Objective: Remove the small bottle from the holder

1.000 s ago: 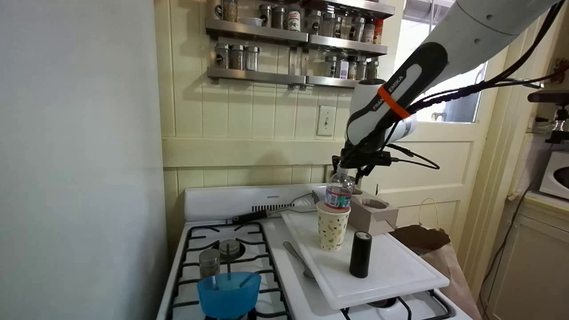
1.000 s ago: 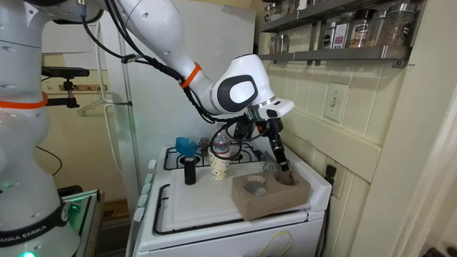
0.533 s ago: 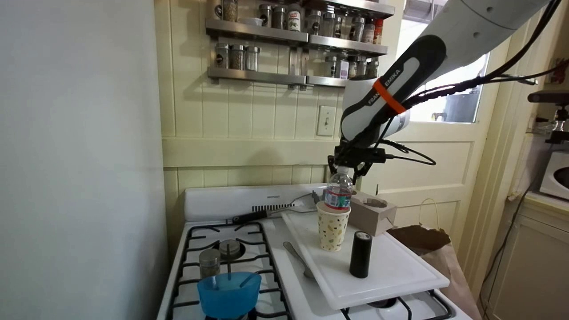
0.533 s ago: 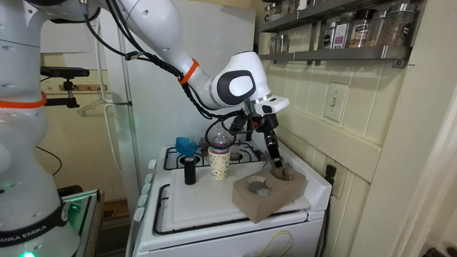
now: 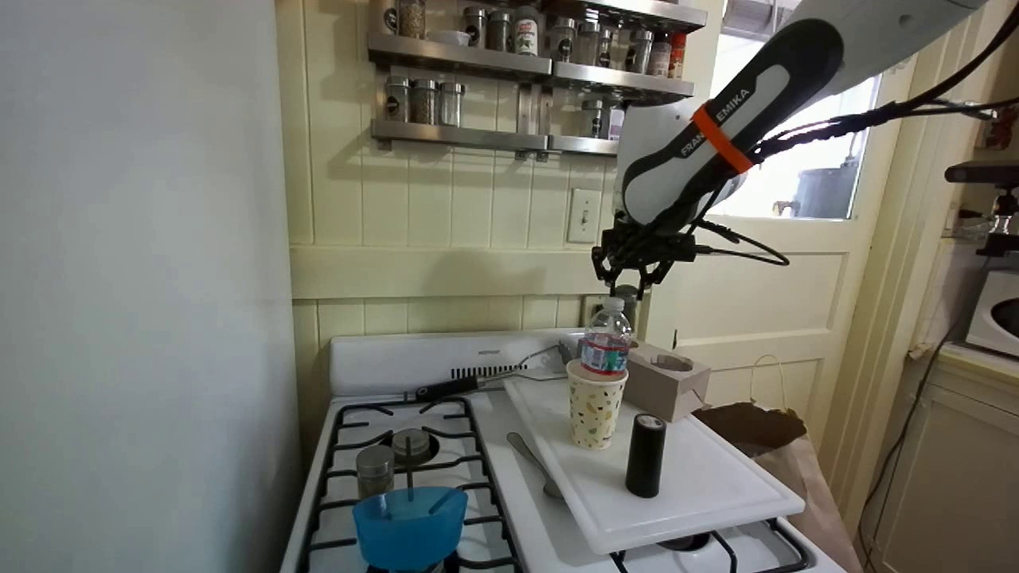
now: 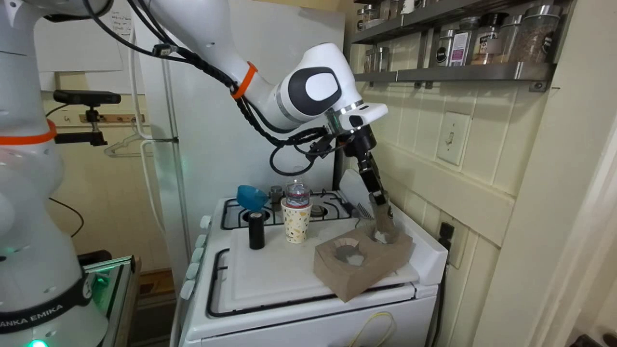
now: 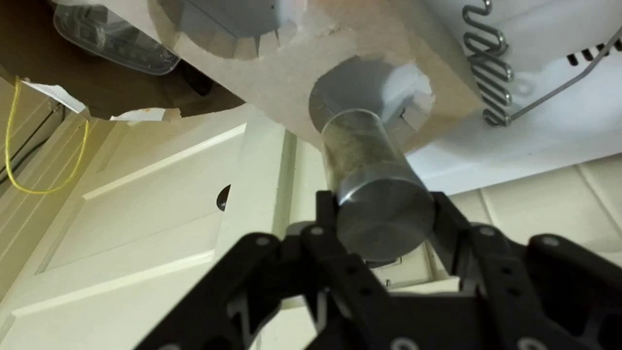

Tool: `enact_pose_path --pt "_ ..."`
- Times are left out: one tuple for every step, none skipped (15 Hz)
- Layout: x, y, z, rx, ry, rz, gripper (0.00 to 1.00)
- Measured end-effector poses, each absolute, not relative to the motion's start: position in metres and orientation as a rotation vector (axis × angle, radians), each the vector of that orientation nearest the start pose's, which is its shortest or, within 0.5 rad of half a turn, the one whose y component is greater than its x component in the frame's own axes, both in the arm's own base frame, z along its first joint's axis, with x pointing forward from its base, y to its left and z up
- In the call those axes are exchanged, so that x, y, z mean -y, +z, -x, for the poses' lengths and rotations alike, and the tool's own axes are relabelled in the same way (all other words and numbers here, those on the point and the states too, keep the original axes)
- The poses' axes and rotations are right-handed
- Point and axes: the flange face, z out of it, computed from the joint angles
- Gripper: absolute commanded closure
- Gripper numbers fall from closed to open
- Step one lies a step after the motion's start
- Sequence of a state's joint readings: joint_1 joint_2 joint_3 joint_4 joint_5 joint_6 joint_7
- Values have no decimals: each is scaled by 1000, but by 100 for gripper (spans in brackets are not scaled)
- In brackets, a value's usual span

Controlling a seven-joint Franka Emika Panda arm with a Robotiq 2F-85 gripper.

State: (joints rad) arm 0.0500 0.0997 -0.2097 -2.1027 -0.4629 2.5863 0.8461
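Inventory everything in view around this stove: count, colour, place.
Gas stove: one, white, centre
Rectangular cutting board: one, white, on stove
Two-holed cardboard holder: one, brown, on board
Speckled paper cup: one, cream, on board
Labelled plastic bottle: one, clear, in cup
Upright cylinder: one, black, on board
Metal spoon: one, silver, beside board
Round bowl: one, blue, on stove
Lidded glass jar: one, brownish contents, in pincer
Second glass jar: one, clear, on stove
Long utensil: at least one, black-handled, stove rear
Glass spice jars: many, mixed, on steel shelves
Paper bag: one, brown, beside stove
Refrigerator: one, white, beside stove
Robot arm: one, white, above stove
Pincer: one, black, above holder
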Motion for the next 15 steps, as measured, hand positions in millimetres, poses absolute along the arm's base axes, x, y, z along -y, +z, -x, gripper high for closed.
enact_pose_path --pt "82 420 -585 -1030 -792 3065 75" --pt "78 428 -584 -1021 -815 3061 75" --pt "74 435 -583 -1009 -835 3056 75" --pt "69 442 -582 -995 -851 3049 75" --pt "62 448 -580 -973 -865 3044 75" --pt "53 453 -579 -949 -876 3040 75" --pt "43 457 -577 -919 -882 3039 75" --pt "32 460 -576 -877 -884 3041 75" --pt "19 461 -575 -832 -877 3041 75" --pt "9 463 -574 -790 -865 3039 75" --pt "-1 463 -574 -751 -847 3034 75" --pt "-9 462 -573 -712 -822 3028 75" --pt "-15 459 -573 -680 -794 3024 75" --pt "-19 455 -572 -654 -763 3020 75" --pt "-20 449 -571 -635 -727 3016 75"
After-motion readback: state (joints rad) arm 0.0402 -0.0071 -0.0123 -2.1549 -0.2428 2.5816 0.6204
